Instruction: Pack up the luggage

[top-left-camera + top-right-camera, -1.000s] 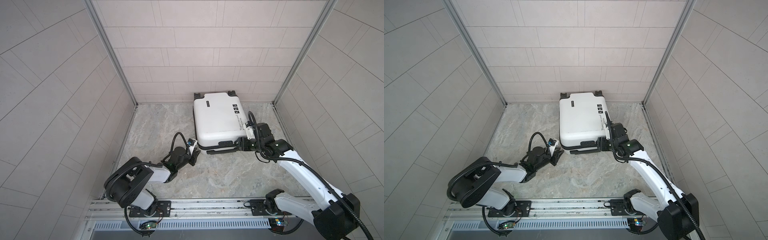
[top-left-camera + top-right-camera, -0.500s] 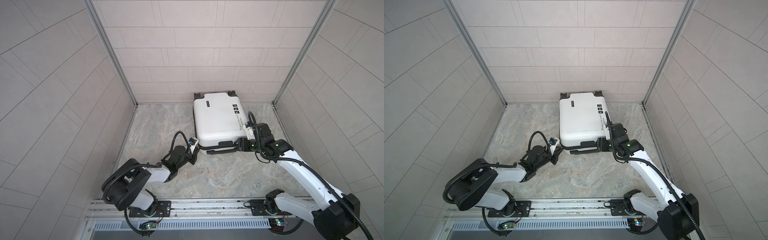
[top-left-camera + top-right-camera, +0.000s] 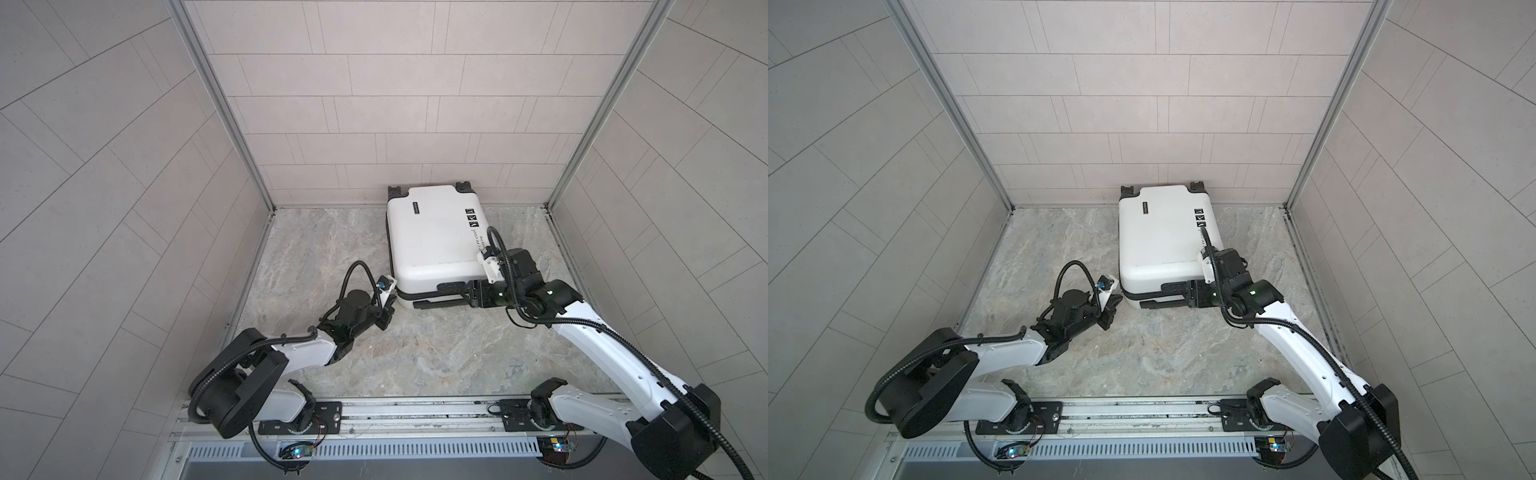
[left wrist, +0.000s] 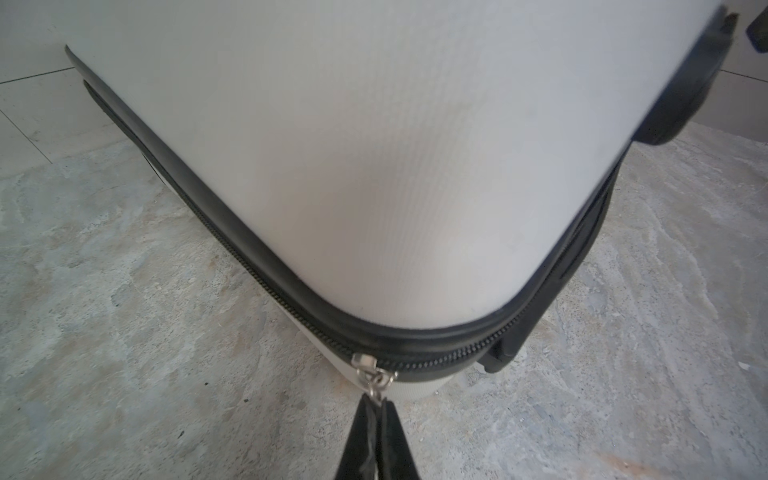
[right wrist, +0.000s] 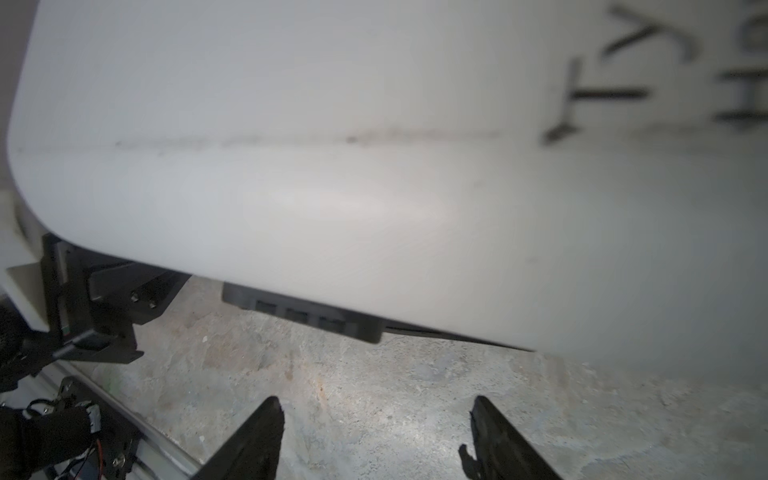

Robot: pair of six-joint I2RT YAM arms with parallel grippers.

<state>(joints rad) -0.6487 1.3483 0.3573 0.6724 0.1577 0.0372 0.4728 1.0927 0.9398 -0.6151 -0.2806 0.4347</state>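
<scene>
The luggage (image 3: 432, 241) (image 3: 1163, 237) is a white hard-shell suitcase lying flat and closed on the marble floor, its wheels against the back wall. My left gripper (image 3: 390, 296) (image 3: 1116, 298) sits at its near left corner. In the left wrist view it (image 4: 376, 401) is shut on the metal zipper pull (image 4: 376, 380) of the black zipper band. My right gripper (image 3: 467, 293) (image 3: 1190, 296) stands open along the front side, beside the black handle (image 3: 438, 302). In the right wrist view only floor shows between its fingers (image 5: 257, 432).
Tiled walls close in the back and both sides of the floor (image 3: 415, 353). A metal rail (image 3: 415, 409) with both arm bases runs along the front. The left arm's wrist (image 5: 104, 316) shows at the suitcase corner in the right wrist view.
My left gripper has closed on the zipper pull at the suitcase corner. The right gripper has opened slightly and stays by the front side.
</scene>
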